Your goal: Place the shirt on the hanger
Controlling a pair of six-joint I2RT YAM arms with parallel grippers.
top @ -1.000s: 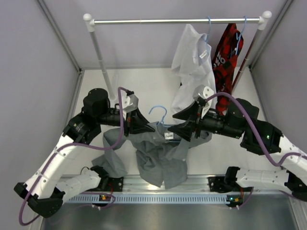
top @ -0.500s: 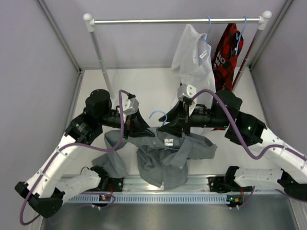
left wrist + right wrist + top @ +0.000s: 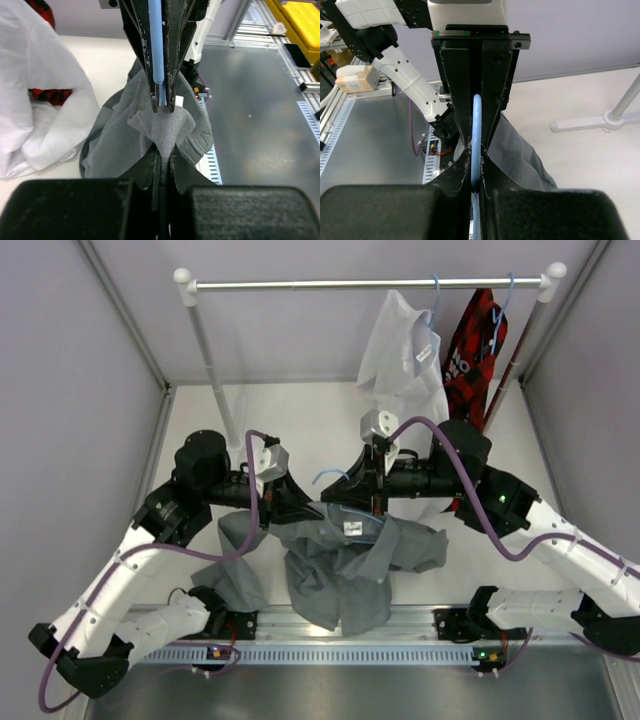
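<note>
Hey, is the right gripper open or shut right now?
Shut on the hanger: in the wrist view the right gripper has both fingers pressed against the blue wire, no gap.

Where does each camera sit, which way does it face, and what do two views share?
Top external: above and behind the arms, facing down; left arm, right arm, left gripper, right gripper, grey shirt, clothes rail.
Left wrist: on that wrist, facing the right gripper; own fingers pinch the grey shirt.
Right wrist: on that wrist, facing the left gripper; own fingers clamp the light-blue hanger.
Shared: both wrist views show the light-blue hanger.
</note>
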